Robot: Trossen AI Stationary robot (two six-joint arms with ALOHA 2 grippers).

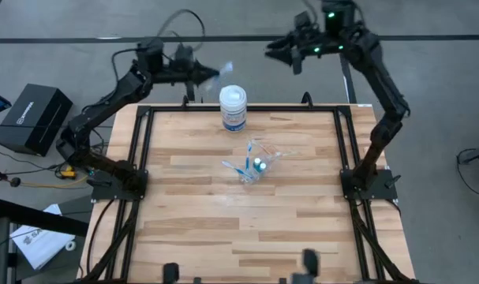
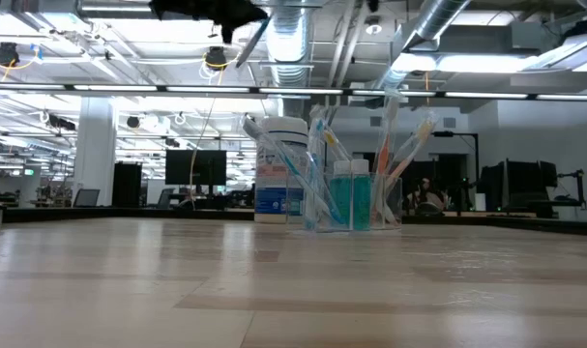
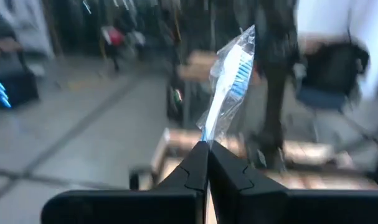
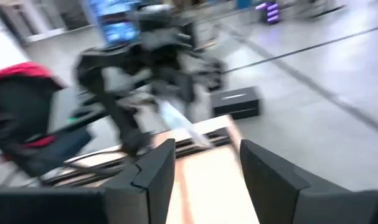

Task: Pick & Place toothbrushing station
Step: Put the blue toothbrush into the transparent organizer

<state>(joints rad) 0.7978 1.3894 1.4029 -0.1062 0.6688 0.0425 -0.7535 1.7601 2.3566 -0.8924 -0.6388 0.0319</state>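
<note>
Up at the far edge of the table, the left gripper (image 3: 207, 152) hangs in the air with its jaws pressed tight on the handle end of a wrapped toothbrush (image 3: 231, 81), blue and white inside crinkly clear film, the bristle end sticking out past the fingertips. From above, that same toothbrush shows as a pale streak just off the left gripper (image 1: 201, 75), beyond the table's back rail and close to the white jar with a blue label (image 1: 233, 107). The right gripper (image 4: 204, 165) is also raised off the far edge, over on the other side, jaws spread apart with nothing between them. Down on the wooden table (image 1: 192, 221), near the middle, sits the see-through holder (image 1: 259, 164), with more toothbrushes leaning in it. The low view shows two small teal-filled cylinders with white caps (image 2: 351, 193) inside the holder, and the jar just behind.
</note>
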